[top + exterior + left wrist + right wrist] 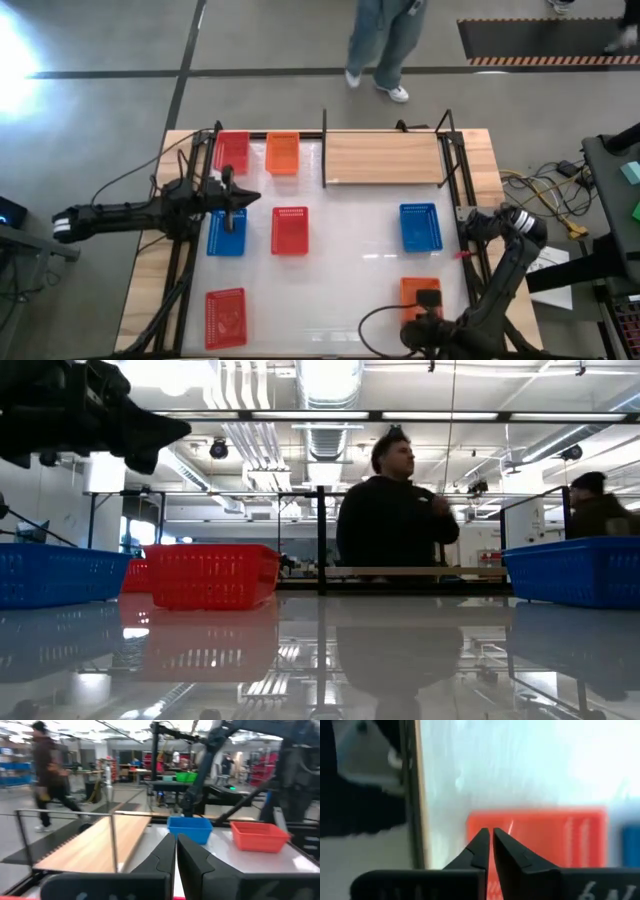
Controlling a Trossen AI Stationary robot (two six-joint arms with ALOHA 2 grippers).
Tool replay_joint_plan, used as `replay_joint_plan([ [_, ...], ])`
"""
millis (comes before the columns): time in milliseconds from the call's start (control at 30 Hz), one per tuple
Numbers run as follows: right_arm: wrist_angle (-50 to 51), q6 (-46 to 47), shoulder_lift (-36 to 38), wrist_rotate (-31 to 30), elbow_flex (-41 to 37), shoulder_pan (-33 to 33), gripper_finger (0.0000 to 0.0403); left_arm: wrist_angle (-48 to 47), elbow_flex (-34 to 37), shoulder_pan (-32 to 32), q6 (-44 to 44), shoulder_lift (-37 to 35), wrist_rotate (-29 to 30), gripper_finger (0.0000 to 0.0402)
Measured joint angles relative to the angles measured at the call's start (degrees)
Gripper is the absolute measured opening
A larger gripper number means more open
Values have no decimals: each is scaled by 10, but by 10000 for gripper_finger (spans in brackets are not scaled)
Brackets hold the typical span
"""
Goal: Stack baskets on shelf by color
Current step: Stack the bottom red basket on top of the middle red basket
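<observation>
My left gripper (240, 197) is shut and empty, held above the table just beyond the far end of a blue basket (227, 232); it also shows in the low view (150, 435) and in its wrist view (176, 845). My right gripper (428, 298) is shut over an orange basket (418, 290) near the table's front right; its fingertips (491, 837) show over that basket's rim (540, 832). The light-wood shelf (383, 158) stands at the far side with nothing on it. Other baskets rest on the table: red (232, 150), orange (283, 152), red (290, 230), blue (421, 227), red (225, 318). My right gripper's shut fingers point down at the orange basket's edge (485, 822). I cannot tell whether they touch it. The basket sits flat on the table.
Black frame posts (325, 150) stand at the shelf's ends, and black rails (188, 240) run along the table's left and right sides. A person (395, 510) stands beyond the far edge. White tabletop (350, 260) lies open in the middle.
</observation>
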State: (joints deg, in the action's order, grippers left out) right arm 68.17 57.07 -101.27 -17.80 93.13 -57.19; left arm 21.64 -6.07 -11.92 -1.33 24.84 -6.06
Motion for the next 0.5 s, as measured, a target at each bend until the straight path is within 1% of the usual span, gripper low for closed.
replay_joint_plan([
  [100, -95, -70, 47, -50, -70, 18, 9, -27, -31, 26, 4, 29, 0, 0],
  [167, -171, -121, 81, -78, -135, 35, 8, -52, -56, 45, 6, 49, 0, 0],
  [267, -305, -210, 135, -103, -240, 69, 8, -95, -95, 75, 6, 86, 2, 0],
  [400, -481, -343, 203, -109, -365, 124, 8, -169, -155, 114, 6, 139, 19, 0],
  [500, -608, -451, 250, -109, -444, 163, 8, -235, -206, 143, 1, 178, 36, 0],
])
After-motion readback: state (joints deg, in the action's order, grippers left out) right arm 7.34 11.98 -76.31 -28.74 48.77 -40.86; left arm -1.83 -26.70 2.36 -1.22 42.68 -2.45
